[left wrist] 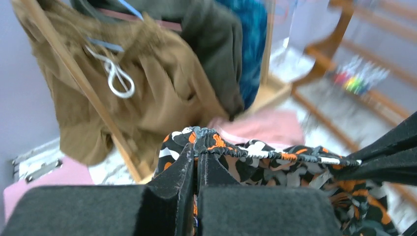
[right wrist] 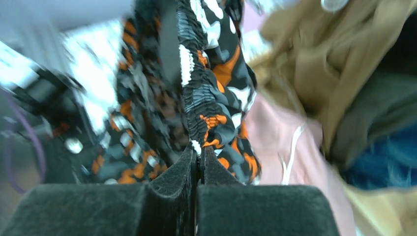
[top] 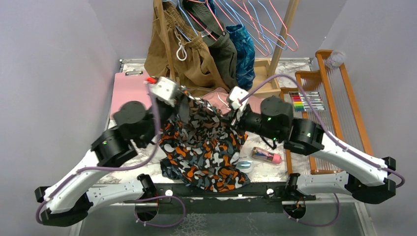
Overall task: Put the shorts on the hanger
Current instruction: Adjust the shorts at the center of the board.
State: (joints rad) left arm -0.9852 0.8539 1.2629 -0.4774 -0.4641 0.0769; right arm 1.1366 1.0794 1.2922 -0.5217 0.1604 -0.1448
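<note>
The shorts, dark with orange, white and grey blobs, hang lifted over the table's middle, their lower part draped toward the near edge. My left gripper is shut on the elastic waistband at its left end, and the left wrist view shows the gripper pinching the gathered band of the shorts. My right gripper is shut on the waistband's other end; the right wrist view shows the gripper clamped on the shorts. The band is stretched between both. A pink wire hanger hangs bare on the rack at the back.
Brown shorts, a dark green garment and a blue one hang on the rack behind. Dusty-pink shorts lie under the lifted shorts. A pink board lies left, a wooden loom with markers right, and a small pink object near the front.
</note>
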